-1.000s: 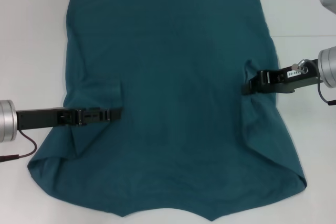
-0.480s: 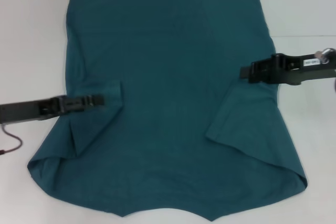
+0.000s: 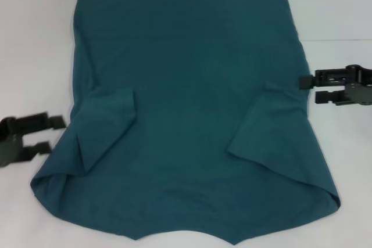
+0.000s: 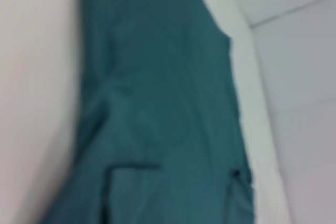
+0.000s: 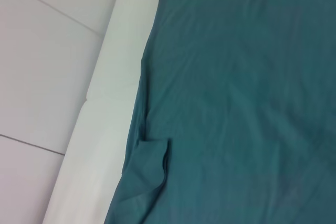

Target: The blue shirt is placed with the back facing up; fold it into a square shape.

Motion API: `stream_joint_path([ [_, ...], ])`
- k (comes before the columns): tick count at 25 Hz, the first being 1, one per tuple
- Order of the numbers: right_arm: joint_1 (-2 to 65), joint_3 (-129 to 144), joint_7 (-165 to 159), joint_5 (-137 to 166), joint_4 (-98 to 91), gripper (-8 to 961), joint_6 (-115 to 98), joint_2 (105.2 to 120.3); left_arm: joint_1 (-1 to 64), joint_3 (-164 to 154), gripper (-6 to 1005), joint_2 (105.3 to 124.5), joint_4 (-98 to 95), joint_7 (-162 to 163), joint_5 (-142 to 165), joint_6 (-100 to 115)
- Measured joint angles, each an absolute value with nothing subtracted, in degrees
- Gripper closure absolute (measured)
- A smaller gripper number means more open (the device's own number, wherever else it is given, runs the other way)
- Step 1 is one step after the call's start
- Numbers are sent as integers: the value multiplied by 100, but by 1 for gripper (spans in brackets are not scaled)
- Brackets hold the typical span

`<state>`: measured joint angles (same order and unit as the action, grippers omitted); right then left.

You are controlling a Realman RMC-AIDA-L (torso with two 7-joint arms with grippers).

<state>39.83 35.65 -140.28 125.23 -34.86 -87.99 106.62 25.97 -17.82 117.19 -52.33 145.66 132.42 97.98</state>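
Both end effectors gape empty: left end effector (image 3: 51, 133) at nine o'clock, right end effector (image 3: 309, 89) at three, flanking one blue shirt (image 3: 189, 85) on the counter (image 3: 35, 39).

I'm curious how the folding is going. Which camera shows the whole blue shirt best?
The head view: the blue shirt lies almost whole, both sleeves folded inward, open left gripper and right gripper at its sides. The wrist views show only slanted parts with one sleeve fold.
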Motion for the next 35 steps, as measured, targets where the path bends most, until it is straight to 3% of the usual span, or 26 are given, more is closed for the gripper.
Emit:
stream_joint_path([
  [4,3929,3550,-14018,12521,-3489,164,-8815,10645,2500,-1698,145,11719,-5324,14666,13611,9748],
  [10,3919,3598,-13978,12535,-3489,87,-8820,10643,2487,-1678,145,11738,-5305,14225,13913,9454],
  [35,3850,3559,-13922,12519,-3489,95,-8785,10670,2355,-1792,145,11821,-5031,13901,14107,8579],
])
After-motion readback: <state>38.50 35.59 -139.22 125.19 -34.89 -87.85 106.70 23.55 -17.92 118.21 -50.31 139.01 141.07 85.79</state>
